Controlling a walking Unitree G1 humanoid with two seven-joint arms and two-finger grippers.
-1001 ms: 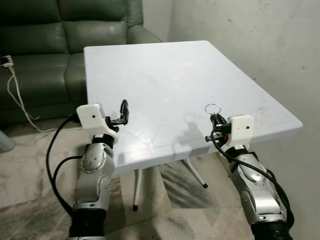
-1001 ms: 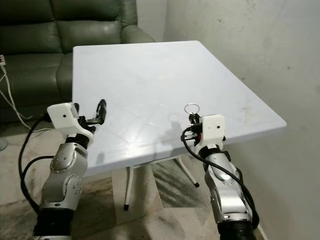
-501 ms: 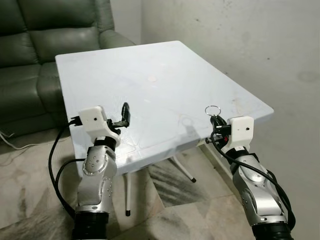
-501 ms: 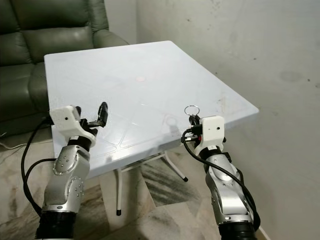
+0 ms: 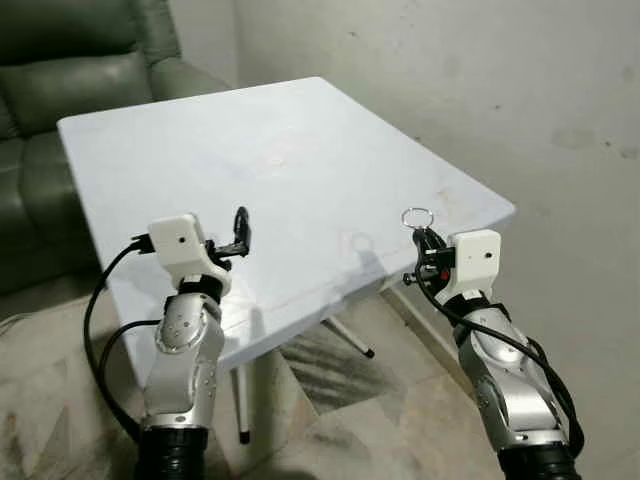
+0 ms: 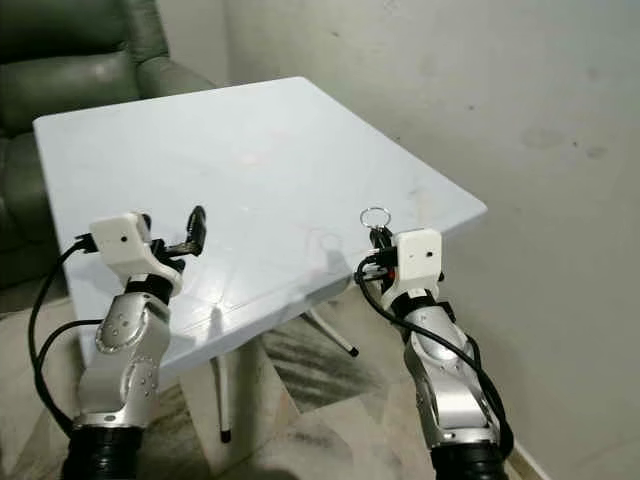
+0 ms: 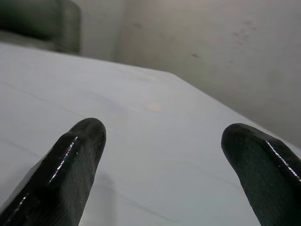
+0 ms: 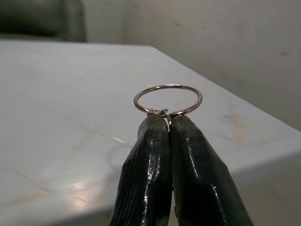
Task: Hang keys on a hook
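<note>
While the head views show the right gripper (image 5: 424, 236) raised over the white table's (image 5: 300, 160) near edge, pinching the key ring (image 5: 416, 216), no hook is in sight, so hanging remains. Seen from the left wrist, the left gripper (image 7: 162, 155) gapes empty. Up close, the right wrist shows fingers (image 8: 150, 160) clamped under the ring.

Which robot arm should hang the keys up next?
The right one, I think. Its right gripper already has its jaws shut on the key ring, holding it upright above the white table. The left gripper is open and holds nothing.
</note>
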